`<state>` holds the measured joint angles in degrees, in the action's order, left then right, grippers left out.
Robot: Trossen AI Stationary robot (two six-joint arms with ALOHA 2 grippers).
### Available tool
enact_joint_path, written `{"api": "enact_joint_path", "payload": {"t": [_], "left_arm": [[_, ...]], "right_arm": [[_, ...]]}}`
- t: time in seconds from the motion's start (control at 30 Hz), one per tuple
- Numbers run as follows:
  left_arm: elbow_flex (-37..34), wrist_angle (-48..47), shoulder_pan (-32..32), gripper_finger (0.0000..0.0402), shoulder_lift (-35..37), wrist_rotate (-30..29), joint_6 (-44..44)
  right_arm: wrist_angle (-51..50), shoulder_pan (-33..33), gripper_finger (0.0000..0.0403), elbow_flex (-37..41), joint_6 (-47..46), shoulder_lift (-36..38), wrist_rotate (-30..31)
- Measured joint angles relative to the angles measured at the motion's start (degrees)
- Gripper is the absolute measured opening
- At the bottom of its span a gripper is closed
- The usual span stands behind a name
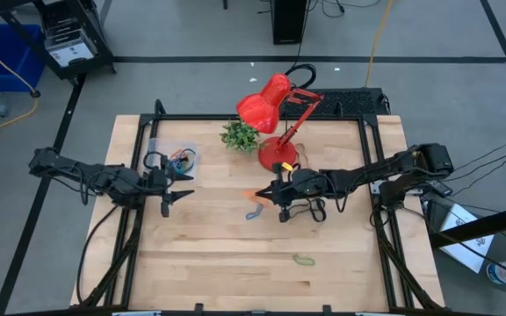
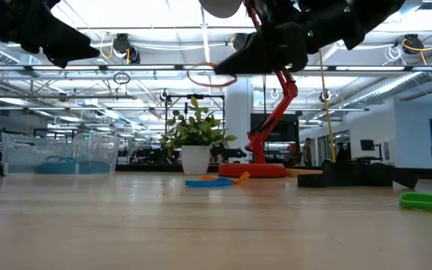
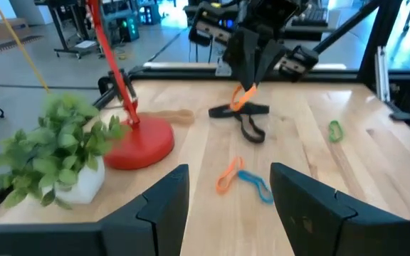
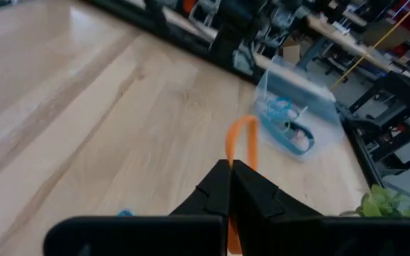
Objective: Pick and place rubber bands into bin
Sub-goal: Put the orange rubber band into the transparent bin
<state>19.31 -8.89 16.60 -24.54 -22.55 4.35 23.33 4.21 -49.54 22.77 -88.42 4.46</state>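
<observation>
We see the right gripper (image 4: 230, 186) raised near the surface's (image 1: 209, 272) centre, fingers clamped on an orange rubber band (image 4: 242, 146). The left gripper (image 3: 230, 195) is moving at nine o'clock, fingers apart, beside the clear bin (image 1: 170, 158) at ten o'clock.

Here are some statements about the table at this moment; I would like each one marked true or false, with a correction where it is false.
1. The right gripper is shut on an orange rubber band. True.
2. The left gripper holds a blue band. False: it is open and empty.
3. The bin already has bands in it. True.
4. A green rubber band lies on the table, apart from the others. True.
5. The red lamp lies tipped over on the floor. False: it stands on the table beside the small plant.
</observation>
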Motion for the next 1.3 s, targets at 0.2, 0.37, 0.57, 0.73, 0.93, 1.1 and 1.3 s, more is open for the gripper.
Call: {"api": "enact_joint_path", "payload": {"t": [0.2, 0.37, 0.57, 0.73, 0.93, 1.1, 1.3], "left_arm": [[0.0, 15.6, -1.8, 0.0202, -11.8, 2.3, -8.4], [0.0, 29.8, -4.2, 0.0202, -22.7, 4.0, -11.5], [0.0, 41.6, -8.5, 0.0202, -32.9, 7.1, -8.3], [0.0, 47.0, -11.3, 0.0202, -39.4, 12.0, -6.8], [0.0, 55.0, -13.0, 0.0202, -46.6, 15.2, -8.1], [0.1, 60.7, -13.4, 0.0202, -51.4, 15.3, -10.3], [3.7, 61.6, -14.1, 0.0202, -55.7, 22.4, -10.2]], "right_arm": [[2.8, 0.0, 0.0, 0.0, -0.9, 0.0, -0.1], [3.3, 0.0, 0.0, 0.0, -1.0, 0.0, -0.1], [3.7, 0.0, 0.0, 0.0, -1.0, 0.0, -0.2], [3.8, 0.0, 0.0, 0.0, -0.9, 0.0, -0.3], [4.8, 0.0, 0.0, 0.0, -0.7, 0.0, -0.3], [4.9, 0.0, 0.0, 0.0, -0.6, 0.0, -0.3], [4.9, 0.0, 0.0, 0.0, -0.6, 0.0, -0.3]]}}
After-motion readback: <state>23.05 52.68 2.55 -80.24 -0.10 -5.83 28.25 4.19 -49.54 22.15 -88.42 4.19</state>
